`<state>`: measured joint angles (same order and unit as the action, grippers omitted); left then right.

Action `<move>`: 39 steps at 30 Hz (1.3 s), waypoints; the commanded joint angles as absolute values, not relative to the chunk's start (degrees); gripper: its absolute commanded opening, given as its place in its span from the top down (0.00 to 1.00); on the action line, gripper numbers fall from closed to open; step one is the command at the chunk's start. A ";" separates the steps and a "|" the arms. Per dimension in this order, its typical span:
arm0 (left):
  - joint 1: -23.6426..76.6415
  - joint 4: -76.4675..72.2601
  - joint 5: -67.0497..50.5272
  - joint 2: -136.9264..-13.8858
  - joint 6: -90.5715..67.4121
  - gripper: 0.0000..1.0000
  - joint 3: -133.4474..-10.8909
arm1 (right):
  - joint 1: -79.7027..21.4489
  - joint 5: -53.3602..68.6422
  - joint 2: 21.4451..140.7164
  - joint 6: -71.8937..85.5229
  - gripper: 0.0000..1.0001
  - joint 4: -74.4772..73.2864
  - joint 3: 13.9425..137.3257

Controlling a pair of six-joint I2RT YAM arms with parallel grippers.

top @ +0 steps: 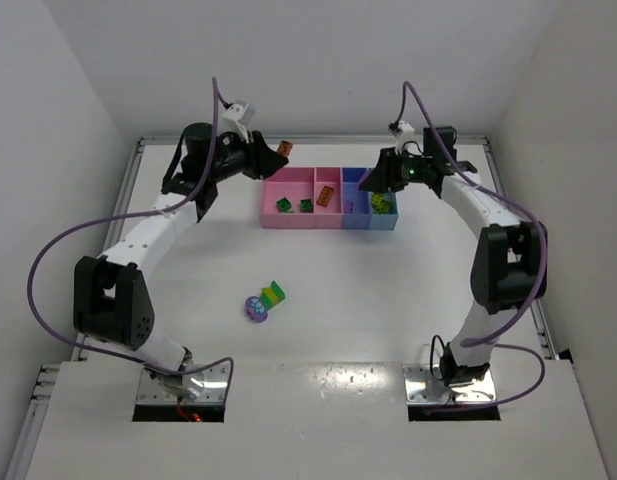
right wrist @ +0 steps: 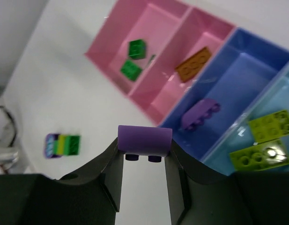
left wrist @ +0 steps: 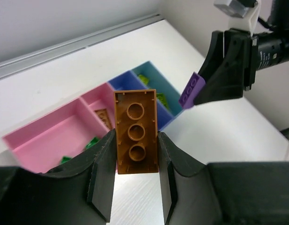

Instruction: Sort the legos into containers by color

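Two arms were pictured poised over the containers point(top: 298, 224), a low tray set toward the far side of the white table point(top: 388, 290). The left gripper point(left wrist: 137, 136) was seen clamped narrowly on an orange brick point(left wrist: 136, 117), held with its studs facing sideways beyond the tray's far-left corner. The right gripper point(right wrist: 145, 150) was closed on a purple brick point(right wrist: 144, 137), raised above the near edge of the purple-blue compartment. From the left wrist, the view of the tray was partly blocked by the left gripper and its brick.

Four compartments were counted from left to right: two pink, one purple-blue and one light blue. Two green bricks point(right wrist: 137, 48) were seen lying in the wide left pink compartment. One orange brick point(right wrist: 193, 63) lay in the narrower pink one. One purple brick point(right wrist: 200, 114) lay in the purple-blue one, and two yellow-green bricks point(right wrist: 271, 125) in the light blue one. That made six bricks in the tray and two in the air.

Well apart from the tray, nearer the arm bases, one joined stack point(top: 265, 300) was left on the table. A round purple piece, a yellow brick and a green brick could be made out in it. Purple cables point(top: 48, 260) were looped along both arms.
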<state>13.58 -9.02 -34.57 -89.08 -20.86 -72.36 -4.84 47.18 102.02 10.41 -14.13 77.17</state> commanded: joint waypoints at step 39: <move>26.28 -3.78 -19.34 -110.72 -18.02 0.94 -89.37 | -9.05 22.24 96.34 3.18 0.20 -15.29 81.13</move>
